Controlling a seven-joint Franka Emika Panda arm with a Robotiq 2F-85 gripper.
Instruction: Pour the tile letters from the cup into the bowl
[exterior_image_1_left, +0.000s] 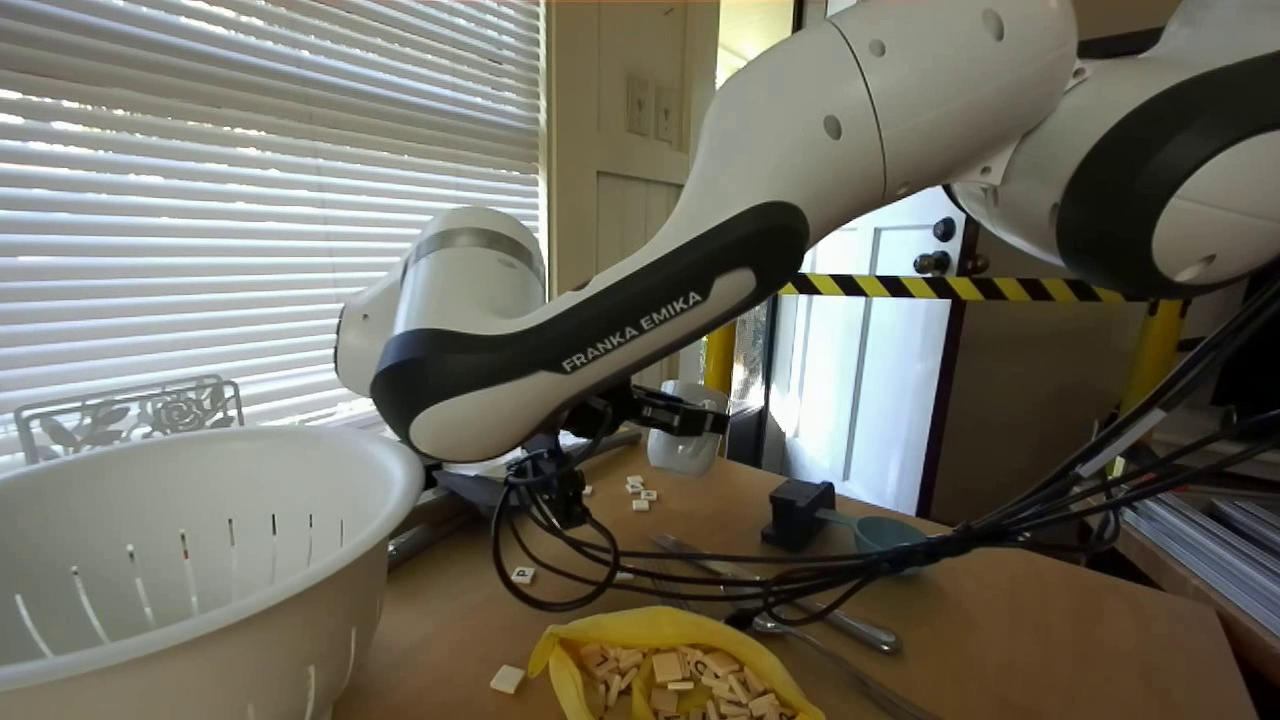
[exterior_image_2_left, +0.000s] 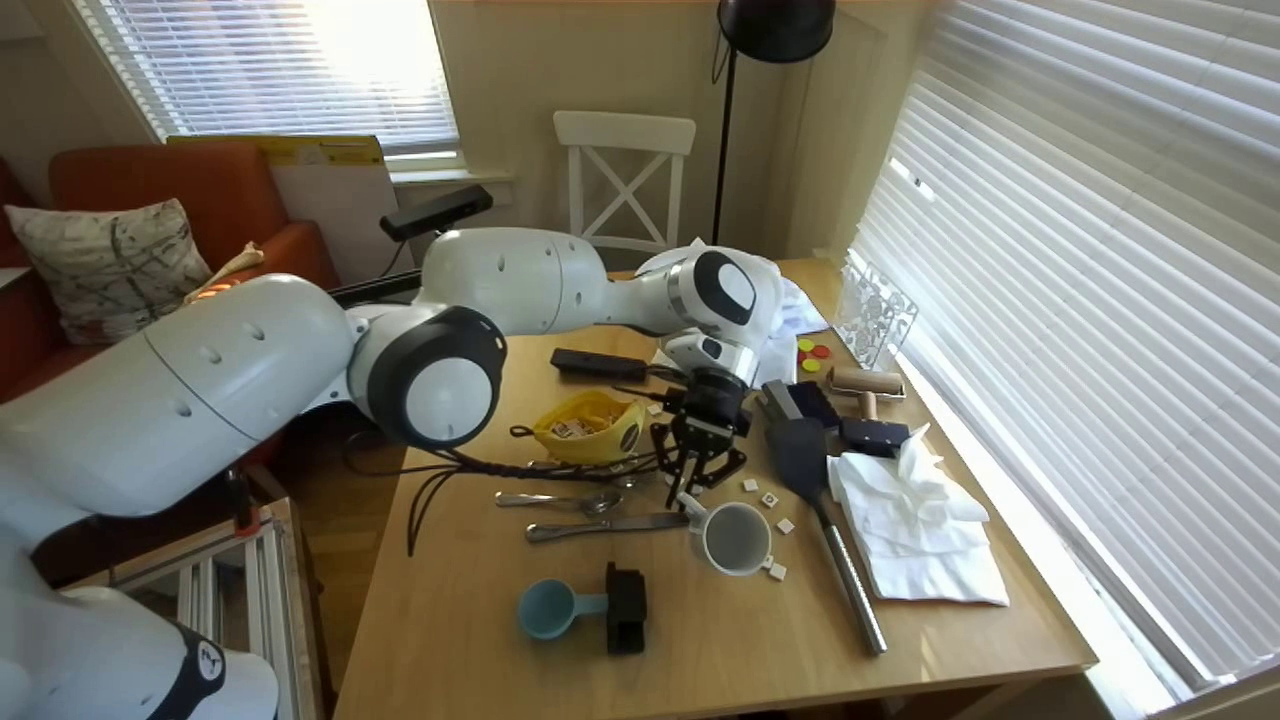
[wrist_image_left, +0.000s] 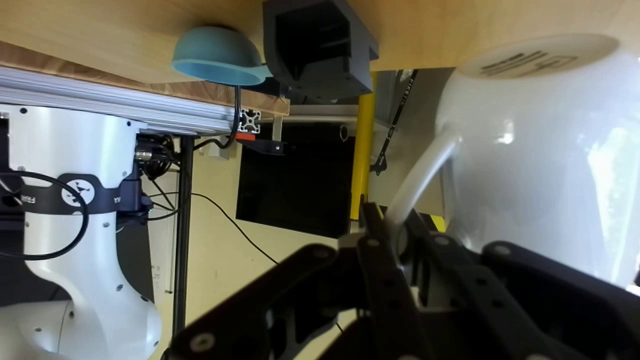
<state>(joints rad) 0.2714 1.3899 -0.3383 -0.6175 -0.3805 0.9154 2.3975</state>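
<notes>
Tabletop (exterior_image_2_left: 450, 640): smooth pale wood, lit by daylight through slatted white blinds (exterior_image_2_left: 1080, 250).
Cup (wrist_image_left: 525, 165): upright and held clear of the wood. In an exterior view its mouth shows plain grey inside; we make out nothing lying there, but cannot be sure of its floor.
Gripper (wrist_image_left: 395, 225): closed down on the cup's handle (wrist_image_left: 424, 175), with no slack that we can see.
Cup's step: we take it to be the lowering to the table, to let go; the pour is most likely done.
Cup to bowl (exterior_image_1_left: 210, 570): were there still a load, we would need a level swing toward the bowl, which stands well apart, then a lift over its rim and a slow tipping inside it.
Bowl: very large, round, white plastic, with a thick rolled rim and narrow slits in a row; its floor is hidden from us.
Tile letters (exterior_image_1_left: 508, 680): tiny flat cream squares, crisp-edged, some with dark letters; we see several loose on the tabletop and a heap in the yellow pouch (exterior_image_1_left: 650, 622).
Yellow pouch: cloth-like, soft-looking, gaping at the top.
Cup's glaze: glossy, with a bare beige disc beneath; we expect the slick handle could swivel in the pinch.
</notes>
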